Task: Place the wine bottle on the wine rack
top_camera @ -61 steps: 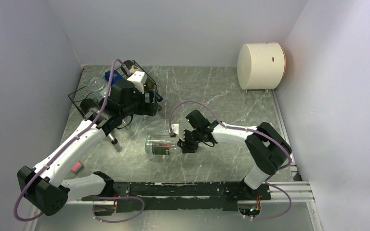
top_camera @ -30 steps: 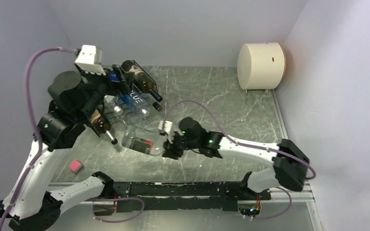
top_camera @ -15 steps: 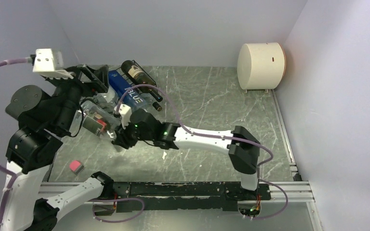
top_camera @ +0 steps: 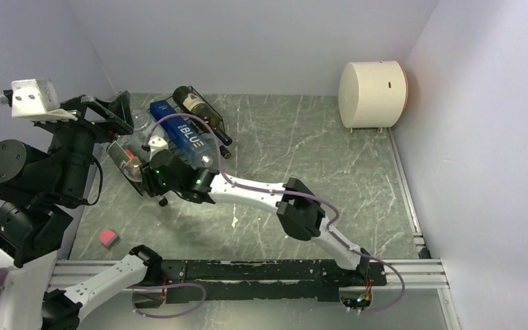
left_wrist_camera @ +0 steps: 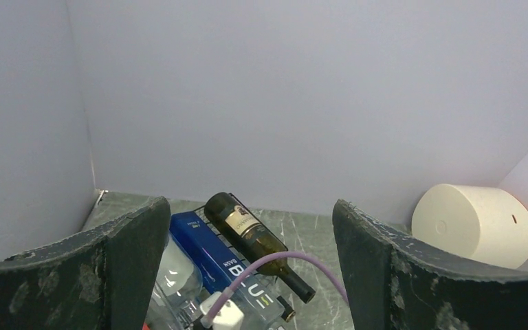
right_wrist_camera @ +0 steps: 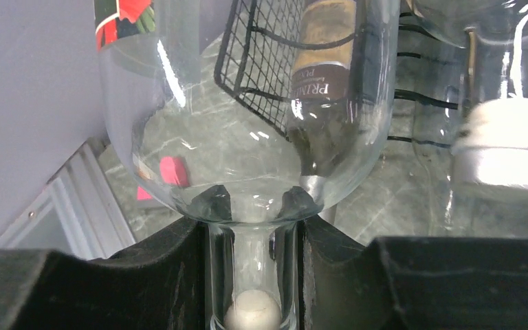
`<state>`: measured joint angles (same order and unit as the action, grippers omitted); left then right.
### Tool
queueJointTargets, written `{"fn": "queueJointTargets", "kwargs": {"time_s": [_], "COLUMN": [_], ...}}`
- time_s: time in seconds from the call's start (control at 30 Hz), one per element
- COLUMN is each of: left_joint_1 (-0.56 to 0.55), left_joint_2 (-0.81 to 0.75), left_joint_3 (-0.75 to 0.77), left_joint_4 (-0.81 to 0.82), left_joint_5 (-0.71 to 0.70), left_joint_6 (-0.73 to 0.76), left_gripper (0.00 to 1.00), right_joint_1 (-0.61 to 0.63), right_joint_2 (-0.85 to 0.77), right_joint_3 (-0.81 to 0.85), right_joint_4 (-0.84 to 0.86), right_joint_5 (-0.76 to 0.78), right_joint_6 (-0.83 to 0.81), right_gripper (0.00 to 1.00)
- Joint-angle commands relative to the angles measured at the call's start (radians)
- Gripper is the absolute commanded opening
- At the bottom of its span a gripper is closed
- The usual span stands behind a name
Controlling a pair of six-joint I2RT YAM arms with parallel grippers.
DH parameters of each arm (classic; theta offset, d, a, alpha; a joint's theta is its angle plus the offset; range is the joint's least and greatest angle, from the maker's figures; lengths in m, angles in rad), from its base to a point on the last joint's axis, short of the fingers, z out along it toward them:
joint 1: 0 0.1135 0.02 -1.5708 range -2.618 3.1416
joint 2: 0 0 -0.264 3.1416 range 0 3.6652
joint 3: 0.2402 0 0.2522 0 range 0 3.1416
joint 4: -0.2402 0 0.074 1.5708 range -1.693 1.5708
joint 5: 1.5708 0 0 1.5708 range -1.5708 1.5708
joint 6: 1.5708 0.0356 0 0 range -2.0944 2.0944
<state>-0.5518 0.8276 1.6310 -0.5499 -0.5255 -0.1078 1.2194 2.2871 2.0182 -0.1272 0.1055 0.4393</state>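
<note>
Wine bottle now at rack edge

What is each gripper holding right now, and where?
The right gripper clamps the clear wine bottle by its neck; the left gripper is open, holding nothing.

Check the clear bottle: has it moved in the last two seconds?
Yes. The clear bottle, in the right gripper, went left from mid-table to the wine rack, away from the cream cylinder.
</note>
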Motion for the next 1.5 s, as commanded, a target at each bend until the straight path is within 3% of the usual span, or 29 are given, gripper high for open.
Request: {"fn": "queueJointTargets", "kwargs": {"time_s": [0.0,0.23,0.57,0.77,1.17,1.47], "left_joint_1": [0.006,0.006,0.006,0.006,0.006,0.006], "left_joint_2": [-0.008,-0.011,-0.012,-0.009,-0.006,-0.007], "left_joint_3": [0.005,0.0,-0.007,-0.01,-0.009,0.001], "left_joint_4": [0.011,-0.016,-0.028,-0.035,-0.041,-0.039], "left_joint_5": [-0.025,-0.023,-0.006,-0.001,0.004,0.01], "left_joint_6": [0.02,0.013,-0.003,-0.007,-0.006,0.0], "left_gripper": [0.91,0.92,0.91,0.91,0.92,0.92], "right_joint_1": [0.01,0.009,0.005,-0.002,-0.006,-0.007], "right_joint_2": [0.029,0.115,0.161,0.152,0.114,-0.046], "right_joint_3": [0.18,0.278,0.274,0.255,0.218,0.032], "right_joint_4": [0.146,0.127,0.189,0.225,0.266,0.365], "right_joint_5": [0.082,0.113,0.108,0.099,0.069,0.067], "right_joint_6": [0.021,0.026,-0.007,0.002,0.01,0.008], "right_gripper": [0.0,0.01,0.48,0.62,0.71,0.79]}}
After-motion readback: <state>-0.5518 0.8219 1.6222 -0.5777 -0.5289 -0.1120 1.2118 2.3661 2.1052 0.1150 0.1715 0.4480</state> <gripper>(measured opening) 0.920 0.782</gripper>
